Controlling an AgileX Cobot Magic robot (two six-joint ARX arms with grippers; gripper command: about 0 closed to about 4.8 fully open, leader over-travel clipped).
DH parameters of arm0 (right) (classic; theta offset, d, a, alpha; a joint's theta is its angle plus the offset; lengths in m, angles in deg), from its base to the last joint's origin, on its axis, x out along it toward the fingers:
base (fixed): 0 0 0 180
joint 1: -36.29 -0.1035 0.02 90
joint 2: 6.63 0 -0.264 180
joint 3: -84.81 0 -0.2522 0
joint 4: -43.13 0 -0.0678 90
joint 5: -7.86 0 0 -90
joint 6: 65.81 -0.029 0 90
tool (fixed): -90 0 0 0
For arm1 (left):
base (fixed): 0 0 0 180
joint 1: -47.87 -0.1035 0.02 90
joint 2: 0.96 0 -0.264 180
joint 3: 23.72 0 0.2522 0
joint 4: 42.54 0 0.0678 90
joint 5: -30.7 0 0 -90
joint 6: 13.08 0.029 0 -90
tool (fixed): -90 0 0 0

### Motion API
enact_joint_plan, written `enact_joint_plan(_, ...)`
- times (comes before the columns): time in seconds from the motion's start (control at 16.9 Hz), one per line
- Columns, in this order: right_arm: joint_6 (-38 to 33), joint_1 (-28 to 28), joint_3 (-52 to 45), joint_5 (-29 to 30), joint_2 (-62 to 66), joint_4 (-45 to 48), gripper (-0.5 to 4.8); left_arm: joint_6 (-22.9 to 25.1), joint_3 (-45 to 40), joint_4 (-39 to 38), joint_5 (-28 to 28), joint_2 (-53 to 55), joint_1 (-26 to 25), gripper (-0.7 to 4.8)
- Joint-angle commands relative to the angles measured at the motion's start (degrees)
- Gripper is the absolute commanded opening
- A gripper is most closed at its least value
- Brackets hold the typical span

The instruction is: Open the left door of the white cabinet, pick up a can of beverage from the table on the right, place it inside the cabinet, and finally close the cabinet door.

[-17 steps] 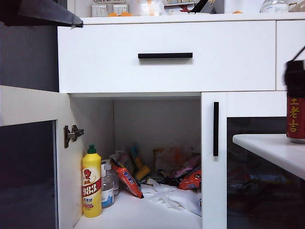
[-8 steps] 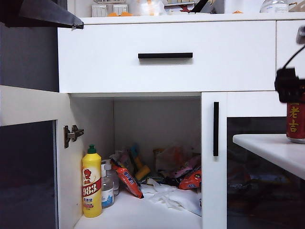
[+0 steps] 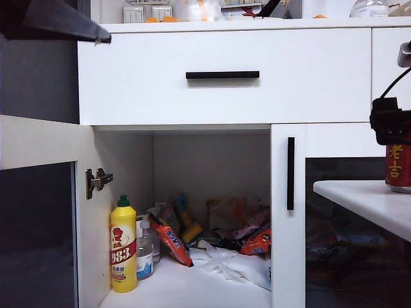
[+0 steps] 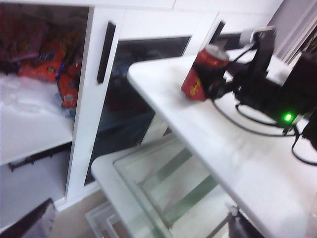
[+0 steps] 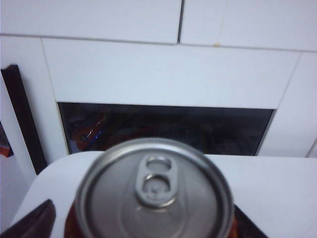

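A: Right wrist view puts us at the side of the can of beverage (image 5: 154, 191): its silver lid and pull tab fill the space between our right gripper's fingers, upright on the table (image 5: 277, 183). Dark finger tips (image 5: 32, 223) show on either side of the can, spread wide, not squeezing it.

B: Agreed, our right gripper (image 3: 392, 125) is released. In the exterior view its black body hides the top of the can (image 3: 398, 168), which stands near the table's (image 3: 366, 202) edge.

A: And the left one?

B: We see the left arm (image 3: 51, 19) only as a dark shape high up, far from the can. Its fingers are not clearly shown; the jaws stand wide apart, and we see nothing held in them. From its wrist camera the can (image 4: 204, 73) lies ahead with the right gripper (image 4: 223, 82) around it.

A: Beyond the can, the white cabinet (image 3: 225, 77) has the left door (image 3: 38, 212) swung open toward us. The twin door (image 3: 288, 218) is closed.

B: Inside, on the shelf, stand a yellow bottle (image 3: 123, 247) and a heap of snack packets (image 3: 212, 234).
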Motion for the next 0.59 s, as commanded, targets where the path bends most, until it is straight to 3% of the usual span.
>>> enact_joint_plan(0.06,-0.26,0.02,0.13,-0.13,-0.15,1.42,2.33,0.24,0.17,-0.35,0.39,-0.11,0.02,4.79)
enact_joint_plan(0.12,-0.26,0.02,0.13,-0.11,-0.15,1.38,1.77,0.20,0.17,-0.35,0.42,-0.13,0.04,4.79)
enact_joint_plan(0.18,-0.24,0.02,0.13,-0.09,-0.15,1.38,1.55,0.02,0.17,-0.35,0.42,-0.13,0.04,4.79)
enact_joint_plan(0.59,-0.22,-3.76,1.16,0.90,-2.49,4.66,1.56,0.04,0.17,-0.33,0.42,-0.22,0.04,4.79)
